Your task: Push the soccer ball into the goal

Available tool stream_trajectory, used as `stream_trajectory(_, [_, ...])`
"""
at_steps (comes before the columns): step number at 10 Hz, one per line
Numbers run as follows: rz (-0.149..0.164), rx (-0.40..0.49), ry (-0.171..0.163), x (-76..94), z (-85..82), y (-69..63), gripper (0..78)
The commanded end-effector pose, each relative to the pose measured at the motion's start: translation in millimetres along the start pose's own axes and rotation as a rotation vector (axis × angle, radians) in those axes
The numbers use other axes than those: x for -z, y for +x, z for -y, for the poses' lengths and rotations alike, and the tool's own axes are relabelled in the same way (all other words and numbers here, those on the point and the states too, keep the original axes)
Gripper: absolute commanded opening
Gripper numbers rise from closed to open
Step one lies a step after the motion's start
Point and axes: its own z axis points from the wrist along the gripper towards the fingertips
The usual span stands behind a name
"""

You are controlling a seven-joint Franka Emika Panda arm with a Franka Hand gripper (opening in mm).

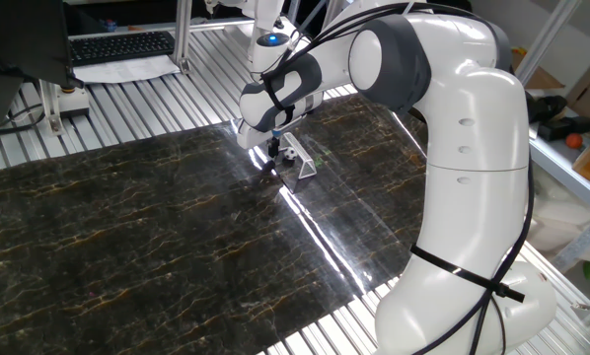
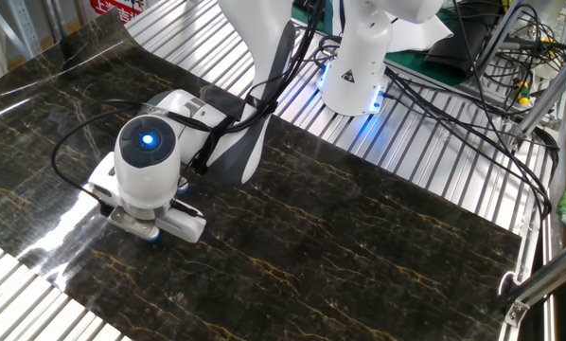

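Observation:
My gripper (image 1: 272, 150) points down onto the dark marble mat, with its dark fingertips close together and touching the mat right beside the goal's mouth. The goal (image 1: 302, 166) is a small silver-grey frame just right of the fingertips. A tiny white spot that looks like the soccer ball (image 1: 290, 156) sits at the goal's mouth, just right of the fingers. In the other fixed view the gripper head (image 2: 154, 224) covers both ball and goal, and only a bluish fingertip shows beneath it.
The dark marble mat (image 1: 157, 227) lies on a slatted metal table. A keyboard (image 1: 122, 44) and papers sit at the far edge. The robot base (image 2: 354, 66) and loose cables (image 2: 453, 104) stand behind the mat.

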Motion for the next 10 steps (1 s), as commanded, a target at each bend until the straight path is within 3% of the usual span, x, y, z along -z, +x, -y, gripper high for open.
stream_trajectory(1, [0.003,-0.002,0.002,1.4,0.9,-0.8,0.0])
stream_trajectory(10, [0.003,-0.006,-0.007,3.5,-2.7,-2.1,0.0])
